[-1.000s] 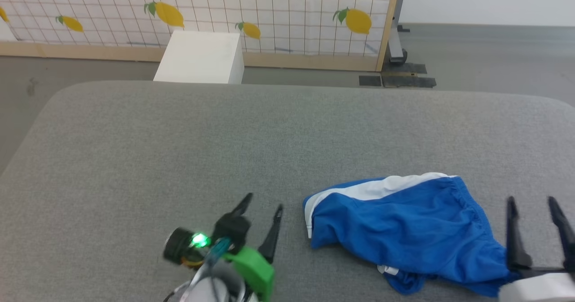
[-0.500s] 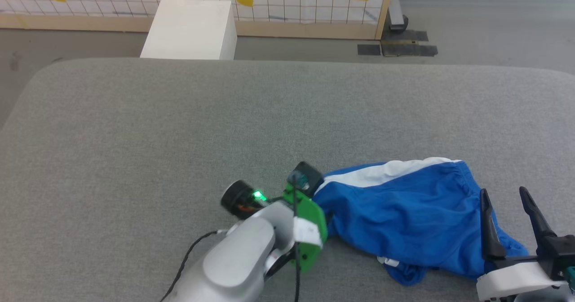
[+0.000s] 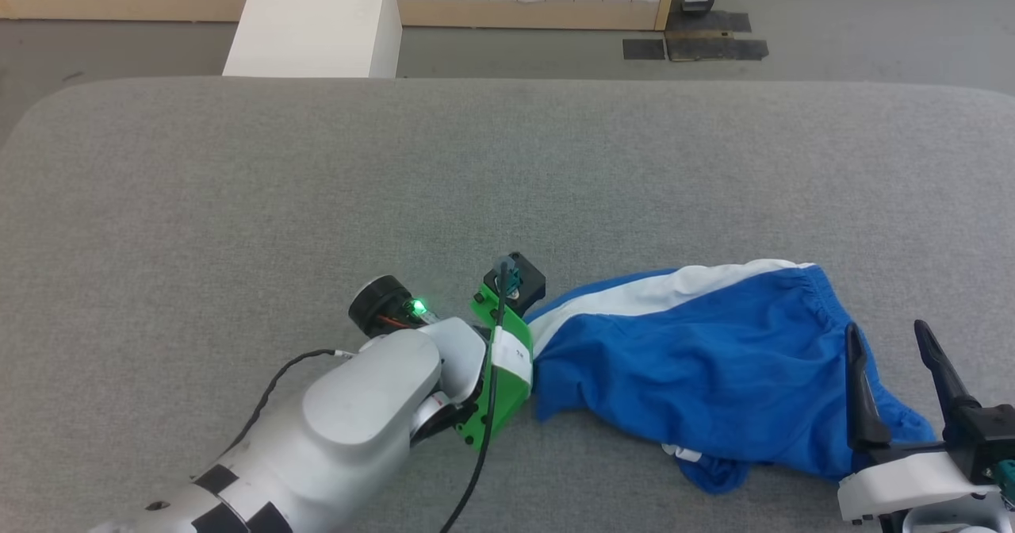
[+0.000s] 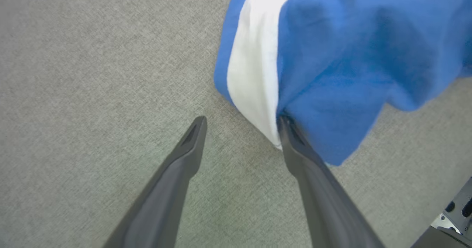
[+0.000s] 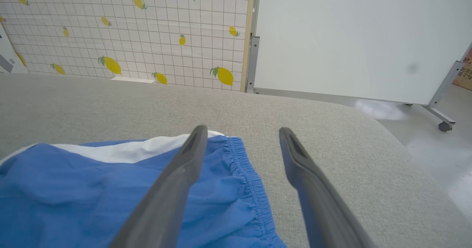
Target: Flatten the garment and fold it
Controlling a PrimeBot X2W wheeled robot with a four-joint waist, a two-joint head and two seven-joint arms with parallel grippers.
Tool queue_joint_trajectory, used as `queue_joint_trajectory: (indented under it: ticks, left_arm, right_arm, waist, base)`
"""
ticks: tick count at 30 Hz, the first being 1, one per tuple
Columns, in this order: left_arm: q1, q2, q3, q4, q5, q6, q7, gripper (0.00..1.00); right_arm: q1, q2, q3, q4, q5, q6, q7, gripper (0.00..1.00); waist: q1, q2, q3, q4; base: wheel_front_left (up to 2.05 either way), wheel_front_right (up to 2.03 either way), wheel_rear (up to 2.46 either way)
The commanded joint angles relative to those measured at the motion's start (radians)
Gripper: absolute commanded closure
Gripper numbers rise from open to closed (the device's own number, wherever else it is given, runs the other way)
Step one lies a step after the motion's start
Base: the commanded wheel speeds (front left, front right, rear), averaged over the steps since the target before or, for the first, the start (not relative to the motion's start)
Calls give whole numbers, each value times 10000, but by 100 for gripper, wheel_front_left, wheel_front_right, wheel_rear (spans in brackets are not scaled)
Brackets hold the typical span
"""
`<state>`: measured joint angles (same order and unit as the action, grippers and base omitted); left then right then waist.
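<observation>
Swung in, the left gripper (image 4: 239, 120) meets the garment (image 3: 698, 350) at its white hem, jaws apart; the right gripper (image 3: 886, 333) hovers apart over its other end. Pinching one layer could bunch it on the surface (image 3: 317, 184).

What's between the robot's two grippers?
The blue shorts, wrinkled on the grey table, lie between left gripper and right gripper in the head view.

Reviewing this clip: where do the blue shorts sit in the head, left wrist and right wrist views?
Head view: the garment lies lower right on the grey surface.
Left wrist view: garment occupies the upper right, its corner at one finger of the left tool.
Right wrist view: garment lower left, behind one finger of the right tool.
Shared landmark: the white band along its edge.
</observation>
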<state>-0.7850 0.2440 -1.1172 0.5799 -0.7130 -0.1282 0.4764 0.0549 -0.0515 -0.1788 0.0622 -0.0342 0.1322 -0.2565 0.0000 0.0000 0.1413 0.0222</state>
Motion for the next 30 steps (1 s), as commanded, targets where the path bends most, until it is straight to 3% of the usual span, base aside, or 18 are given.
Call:
queue_joint_trajectory:
  ticks: [1,9,10,11,17,23,30]
  left_arm:
    - [-243,127,-171,56,-172,-24,18,0]
    - [-567,64,-1256,920,-770,-24,142,0]
    - [-557,41,-1328,982,-817,-24,102,15]
    - [-535,12,-1389,1041,-894,-24,4,100]
    - [-585,200,-1579,816,-900,-24,-682,100]
    - [-1004,1166,-1290,1115,-632,30,-2078,100]
    - [-752,2114,-967,1648,-1190,34,-1830,100]
  right_arm:
    - [-155,11,13,3,52,-15,-51,0]
    - [-530,12,259,47,58,-15,-52,0]
    - [-550,12,263,51,66,-15,-52,0]
    - [-555,12,251,55,69,-15,-52,0]
    - [-306,12,77,154,108,-15,-52,0]
    - [-77,12,179,219,162,-15,-53,0]
    - [-74,12,465,263,163,-15,-53,0]
  waist:
    - [0,0,113,-53]
    - [0,0,510,-329]
    - [0,0,530,-354]
    - [0,0,543,-376]
    - [0,0,240,-182]
    - [0,0,-268,210]
    - [0,0,-217,459]
  base:
    - [0,0,0]
    - [0,0,0]
    - [0,0,0]
    - [0,0,0]
    - [0,0,0]
    - [0,0,0]
    - [0,0,0]
